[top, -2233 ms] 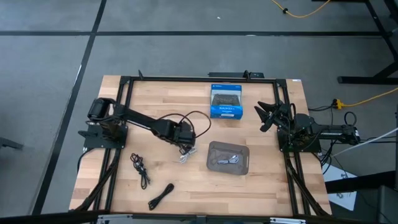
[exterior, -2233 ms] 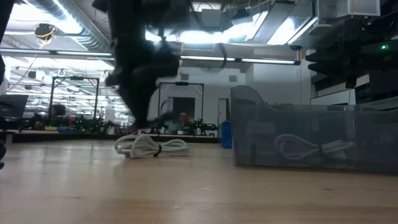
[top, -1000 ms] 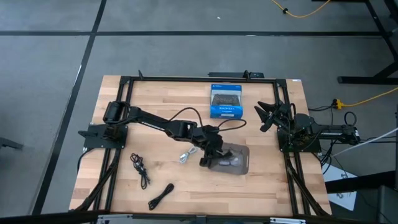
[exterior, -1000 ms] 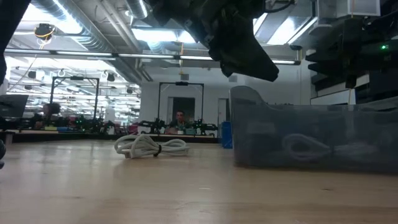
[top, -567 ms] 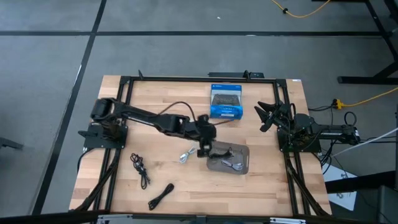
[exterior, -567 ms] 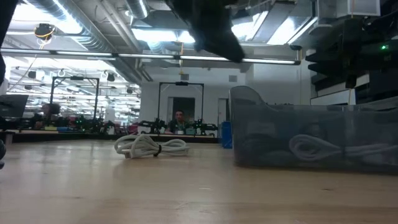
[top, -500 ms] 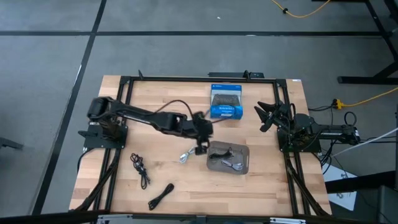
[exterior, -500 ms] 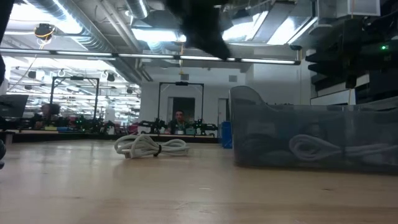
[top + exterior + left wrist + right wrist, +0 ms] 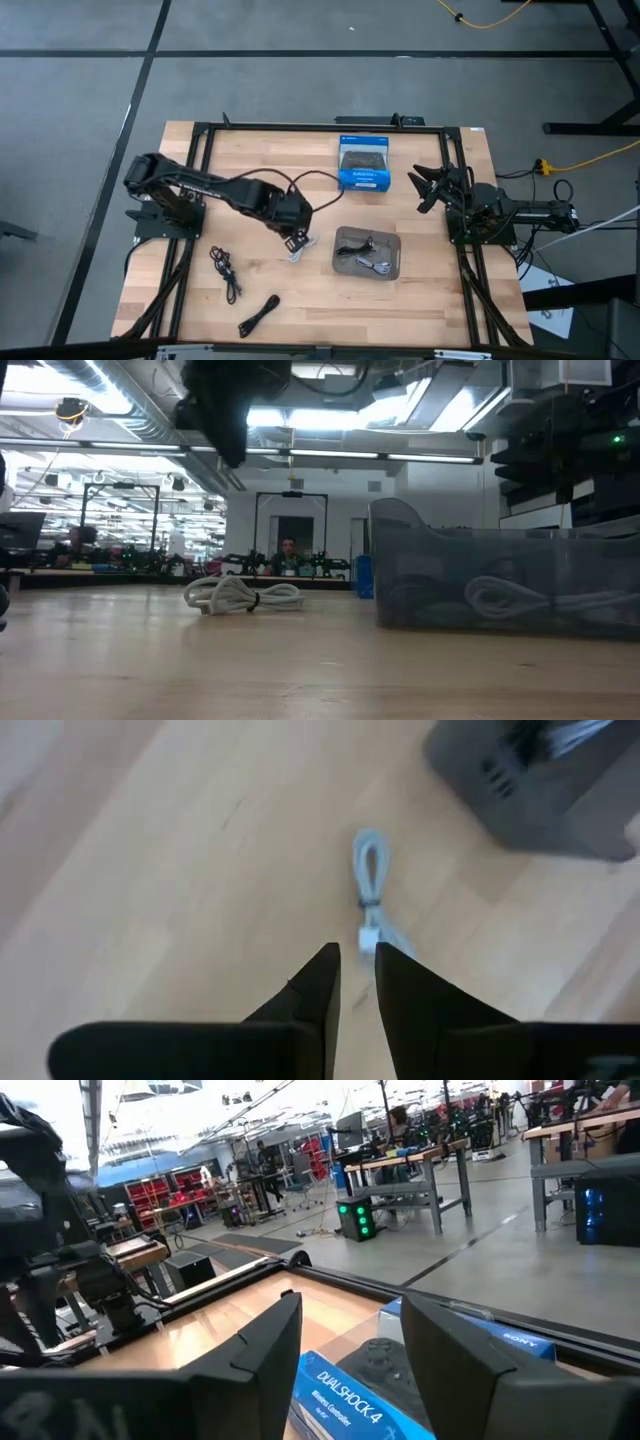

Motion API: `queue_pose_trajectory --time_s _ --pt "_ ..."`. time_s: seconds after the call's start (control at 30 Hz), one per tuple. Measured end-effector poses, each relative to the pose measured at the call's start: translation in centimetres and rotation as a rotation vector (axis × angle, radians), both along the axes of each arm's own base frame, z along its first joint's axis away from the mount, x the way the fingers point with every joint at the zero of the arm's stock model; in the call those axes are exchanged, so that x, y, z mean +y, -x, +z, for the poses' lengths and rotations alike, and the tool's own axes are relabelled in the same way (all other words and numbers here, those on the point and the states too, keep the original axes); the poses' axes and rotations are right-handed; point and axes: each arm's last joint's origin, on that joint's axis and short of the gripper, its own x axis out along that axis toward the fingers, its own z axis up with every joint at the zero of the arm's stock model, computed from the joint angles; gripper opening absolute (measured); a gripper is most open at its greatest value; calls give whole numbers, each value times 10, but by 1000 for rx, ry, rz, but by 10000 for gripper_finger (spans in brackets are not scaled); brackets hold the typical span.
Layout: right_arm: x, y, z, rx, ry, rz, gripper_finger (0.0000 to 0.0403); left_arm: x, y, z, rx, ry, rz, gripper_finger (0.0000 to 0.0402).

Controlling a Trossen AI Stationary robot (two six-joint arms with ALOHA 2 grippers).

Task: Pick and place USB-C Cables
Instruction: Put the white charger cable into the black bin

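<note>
A white cable bundle (image 9: 298, 253) lies on the wood just left of the grey tray (image 9: 393, 240). It also shows in the low view (image 9: 243, 596) and the left wrist view (image 9: 370, 892). My left gripper (image 9: 295, 240) hovers right above it, fingers a narrow gap apart (image 9: 357, 958) and touching nothing. Inside the tray lie a black bundle (image 9: 357, 246) and a white bundle (image 9: 376, 265). Two more black bundles rest on the table: one (image 9: 225, 270) near the left edge, another (image 9: 258, 315) by the near edge. My right gripper (image 9: 428, 186) waits open at the table's right side.
The blue controller box (image 9: 363, 164) lies flat near the far edge, between both arms; the right wrist view looks over it (image 9: 350, 1390). Bare wood stretches between the tray and the near edge. The tray's wall (image 9: 500, 575) stands taller than the cable beside it.
My left gripper has drawn back from above the tray's left end toward the table's left, and now hangs over the white bundle beside the tray. A black bundle that was not in the tray two seconds ago now lies in it.
</note>
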Motion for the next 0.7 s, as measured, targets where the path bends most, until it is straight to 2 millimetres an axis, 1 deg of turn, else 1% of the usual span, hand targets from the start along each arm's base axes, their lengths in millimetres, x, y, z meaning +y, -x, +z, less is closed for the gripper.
queue_pose_trajectory --time_s 0.17,0.47,0.57,0.7 --pt "0 0 0 -1 1 0 177 -8 -1 -2 -8 14 37 59" --pt "0 0 0 -1 1 -1 177 -5 -5 -3 -30 -8 58 59" --pt "0 0 -1 8 1 -1 177 -7 -13 -14 -16 -6 56 59" --pt "0 0 -1 5 -1 -1 177 -12 -30 -39 18 32 38 59"
